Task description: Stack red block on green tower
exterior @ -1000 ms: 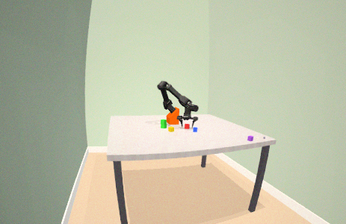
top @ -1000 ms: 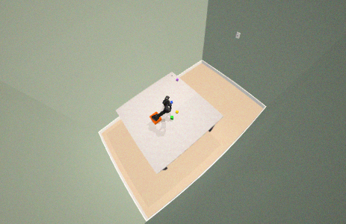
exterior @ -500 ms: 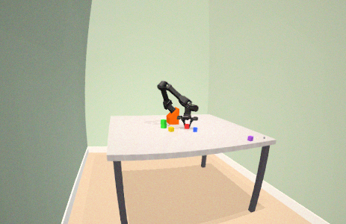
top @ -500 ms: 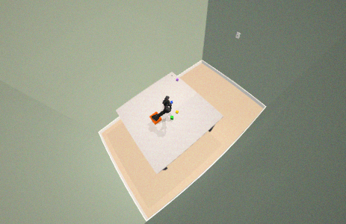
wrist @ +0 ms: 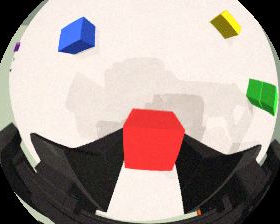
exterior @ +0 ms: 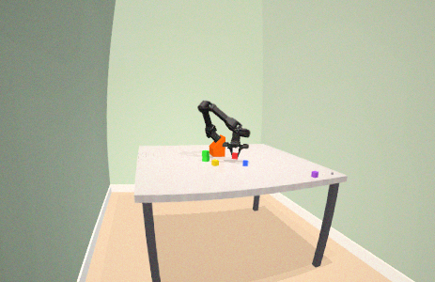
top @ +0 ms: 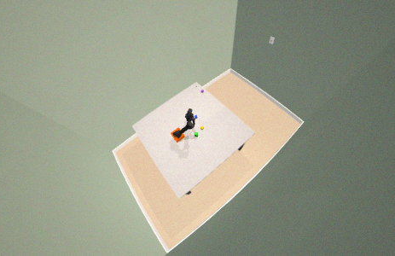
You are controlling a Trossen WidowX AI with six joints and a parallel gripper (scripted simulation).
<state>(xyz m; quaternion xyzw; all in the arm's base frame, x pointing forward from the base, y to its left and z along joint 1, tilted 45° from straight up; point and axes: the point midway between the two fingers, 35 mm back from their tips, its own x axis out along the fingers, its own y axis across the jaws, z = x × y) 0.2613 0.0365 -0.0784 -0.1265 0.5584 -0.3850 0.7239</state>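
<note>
Fingers half closed, clamped on red block (wrist: 152, 139) low over the surface (exterior: 189, 176); green tower (exterior: 205, 156) stands apart, upright.

Seen in the exterior view, the small red cube (exterior: 235, 155) sits between the fingers of the black parallel-jaw gripper (exterior: 235, 153), near the middle of the pale table top (exterior: 189, 180). Left of it stands the green tower (exterior: 205, 156); the small yellow cube (exterior: 215, 163) and small blue cube (exterior: 245, 163) lie nearer the front edge. A small purple cube (exterior: 315, 174) lies by the front right corner.
</note>
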